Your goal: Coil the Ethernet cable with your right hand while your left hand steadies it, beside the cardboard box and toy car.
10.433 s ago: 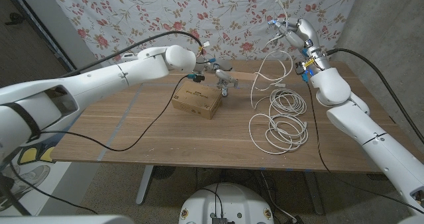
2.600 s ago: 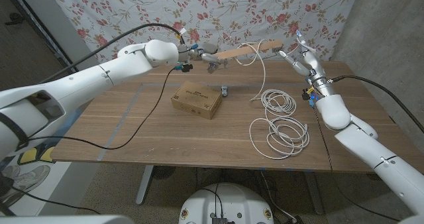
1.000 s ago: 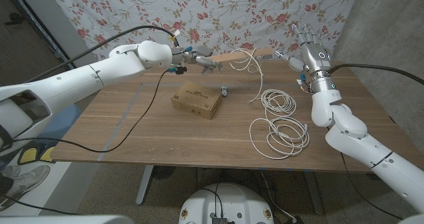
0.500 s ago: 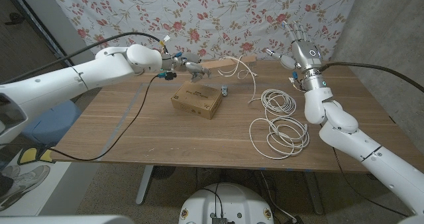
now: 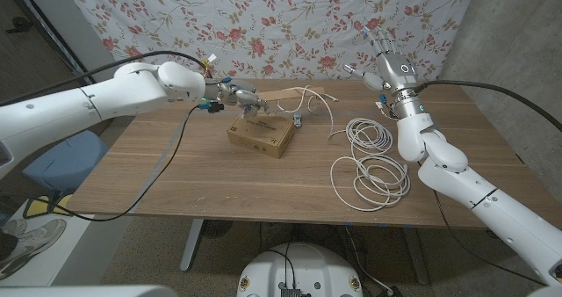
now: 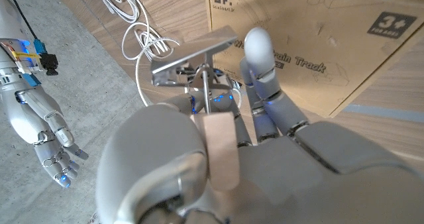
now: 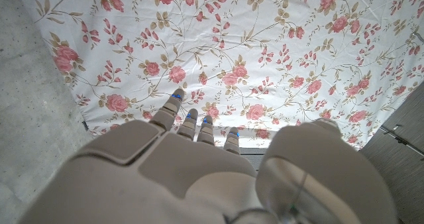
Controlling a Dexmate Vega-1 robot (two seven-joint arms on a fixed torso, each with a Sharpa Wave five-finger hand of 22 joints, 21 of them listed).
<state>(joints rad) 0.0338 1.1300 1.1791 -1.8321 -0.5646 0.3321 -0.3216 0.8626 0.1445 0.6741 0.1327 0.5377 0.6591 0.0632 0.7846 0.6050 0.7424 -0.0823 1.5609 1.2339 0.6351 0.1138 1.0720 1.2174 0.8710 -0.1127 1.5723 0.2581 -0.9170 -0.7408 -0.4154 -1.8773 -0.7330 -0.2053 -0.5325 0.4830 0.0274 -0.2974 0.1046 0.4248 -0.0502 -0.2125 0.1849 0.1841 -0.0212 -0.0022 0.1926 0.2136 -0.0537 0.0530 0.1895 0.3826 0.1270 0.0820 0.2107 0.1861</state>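
The white Ethernet cable lies in loose coils on the right half of the table, with a smaller coil behind them. One strand rises to a few loops draped over a thin wooden slat. My left hand grips that slat just above the cardboard box and holds it out to the right. The small toy car stands by the box's far right corner. Raised above the table's far right, my right hand has its fingers spread and holds nothing.
A flowered curtain hangs close behind the table. The table's right edge lies well past the coils. My left arm's black cable trails over the left half of the table. My right hand also shows in the left wrist view.
My left hand has come to the left with the slat, now just above the box, and the draped loops came along. The right hand has swung slightly left, now spread.
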